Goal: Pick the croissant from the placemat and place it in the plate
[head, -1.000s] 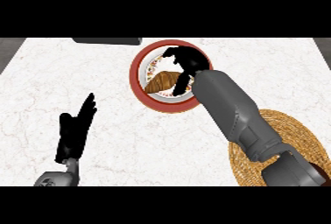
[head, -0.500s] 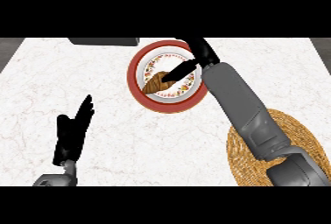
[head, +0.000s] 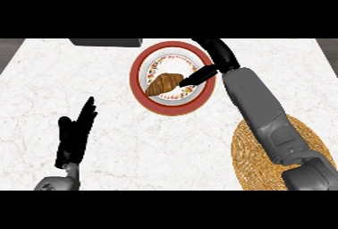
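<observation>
White marbled bench (head: 132,134) seen from above. At lower right, the woven placemat (head: 254,165), half covered by the right forearm and bare where visible. Farther up, the red-rimmed plate (head: 173,110), with a dark slab (head: 105,42) just beyond it at the far edge. At the plate's right rim, the right hand (head: 221,56), unclenched and pinching nothing, one finger stretched inward over the patterned face. At lower left, the left hand (head: 73,134), resting, spread with fingers up, well apart from the plate. Inside the plate, slightly left of middle, the croissant (head: 163,83), its right end at that outstretched fingertip; touching or just short, cannot tell. Judged as the release step, with the placing all but done. Calls next for lifting the right hand up and clear of the rim without nudging the croissant, then withdrawing toward the placemat side.
</observation>
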